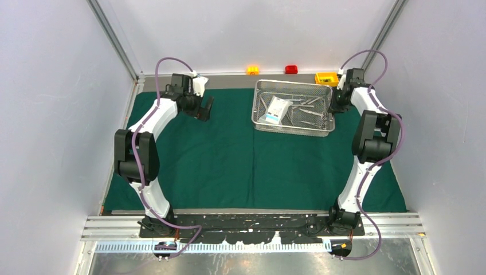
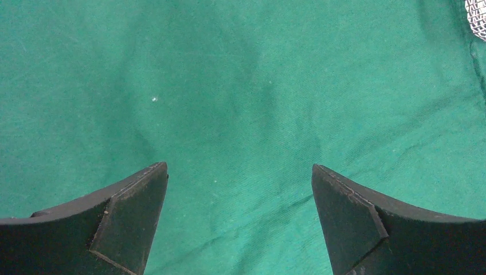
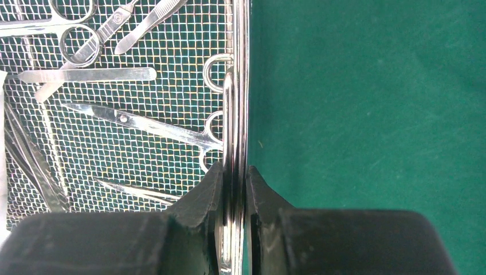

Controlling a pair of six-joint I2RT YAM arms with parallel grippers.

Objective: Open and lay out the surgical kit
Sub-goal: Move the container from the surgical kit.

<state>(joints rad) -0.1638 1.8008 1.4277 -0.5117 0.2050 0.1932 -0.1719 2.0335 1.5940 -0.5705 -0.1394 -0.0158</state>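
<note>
Rectangular steel wire-mesh tray on dark green cloth drape, long axis left-right. Right hand clamps its right rim; left hand open, left of tray.

A robotics lab cell: plain grey walls, aluminium framing, two bolted-down arms.

Overhead looks down; close wrist views share drape and tray.

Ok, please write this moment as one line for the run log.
left tool: open, above drape, empty | right tool: shut on tray rim | tray: on drape, pouch and instruments inside
</note>
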